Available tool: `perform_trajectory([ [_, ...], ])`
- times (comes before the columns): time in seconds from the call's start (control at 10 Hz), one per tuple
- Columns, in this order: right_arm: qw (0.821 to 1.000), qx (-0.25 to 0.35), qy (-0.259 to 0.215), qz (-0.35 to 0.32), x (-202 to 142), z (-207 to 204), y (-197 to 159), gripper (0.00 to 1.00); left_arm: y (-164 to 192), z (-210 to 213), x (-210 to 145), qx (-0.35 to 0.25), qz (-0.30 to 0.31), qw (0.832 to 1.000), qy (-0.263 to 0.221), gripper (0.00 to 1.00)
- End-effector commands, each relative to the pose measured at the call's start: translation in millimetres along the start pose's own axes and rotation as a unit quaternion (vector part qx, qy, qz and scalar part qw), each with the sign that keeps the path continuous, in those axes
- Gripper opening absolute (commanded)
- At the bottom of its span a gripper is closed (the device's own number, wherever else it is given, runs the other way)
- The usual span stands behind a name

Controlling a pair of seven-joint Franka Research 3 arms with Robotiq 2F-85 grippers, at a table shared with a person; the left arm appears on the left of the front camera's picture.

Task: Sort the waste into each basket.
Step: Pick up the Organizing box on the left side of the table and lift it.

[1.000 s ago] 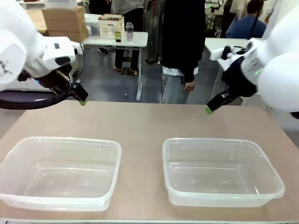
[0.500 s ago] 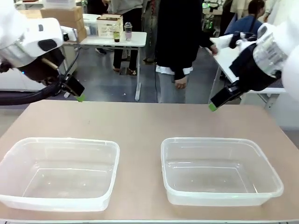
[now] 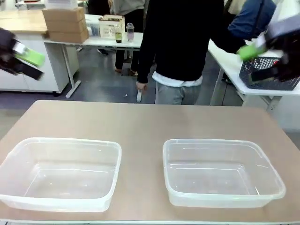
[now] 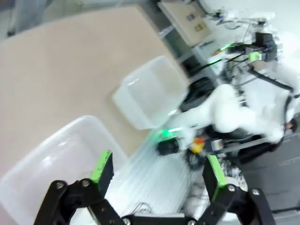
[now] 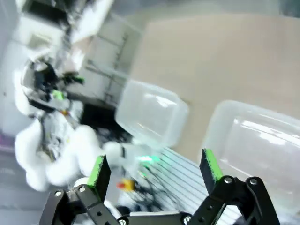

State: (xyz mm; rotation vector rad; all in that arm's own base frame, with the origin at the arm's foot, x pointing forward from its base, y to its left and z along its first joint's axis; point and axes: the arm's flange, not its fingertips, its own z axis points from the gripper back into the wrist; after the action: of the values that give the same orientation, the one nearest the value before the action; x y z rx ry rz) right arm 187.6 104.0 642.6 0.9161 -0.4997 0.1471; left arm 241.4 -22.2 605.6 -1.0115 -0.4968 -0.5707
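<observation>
**Front view:** L hand point(image 3: 29, 64) upper left, R hand point(image 3: 253, 58) upper right. Both are blurred and high above the bench point(image 3: 140, 117), jaws apart, nothing held. Left tub point(image 3: 70, 140) and right tub point(image 3: 211, 140) sit lower frame, both empty, a gap btwn them. Person point(image 3: 173, 42) stands top centre. Step, judged: await waste, then approach from above.

**L wrist view:** pads point(image 4: 102, 166) wide apart; tub at lower left.

**R wrist view:** pads point(image 5: 209, 164) wide apart; tub at lower right. Free room lies btwn tubs and far edge. Avoid rims.
</observation>
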Motion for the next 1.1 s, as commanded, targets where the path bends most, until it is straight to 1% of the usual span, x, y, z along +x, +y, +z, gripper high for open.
perform_trajectory([
  [0.0,0.98,0.009,-0.155,-0.123,-51,13,-48,1.0,23,14,-40,-0.035,0.066,0.994,-0.075,1.0],
  [0.1,0.969,-0.007,-0.183,-0.166,-53,21,-67,1.0,35,18,-48,-0.043,0.093,0.989,-0.108,1.0],
  [0.2,0.997,0.014,-0.057,-0.057,-1,31,2,1.0,46,10,-44,0.056,0.145,0.982,-0.105,1.0],
  [0.3,0.997,0.014,-0.057,-0.057,-1,31,2,1.0,15,50,-20,-0.047,0.064,0.994,-0.077,1.0],
  [1.0,0.997,0.014,-0.057,-0.057,-1,31,2,1.0,15,50,-20,-0.047,0.064,0.994,-0.077,1.0],
])
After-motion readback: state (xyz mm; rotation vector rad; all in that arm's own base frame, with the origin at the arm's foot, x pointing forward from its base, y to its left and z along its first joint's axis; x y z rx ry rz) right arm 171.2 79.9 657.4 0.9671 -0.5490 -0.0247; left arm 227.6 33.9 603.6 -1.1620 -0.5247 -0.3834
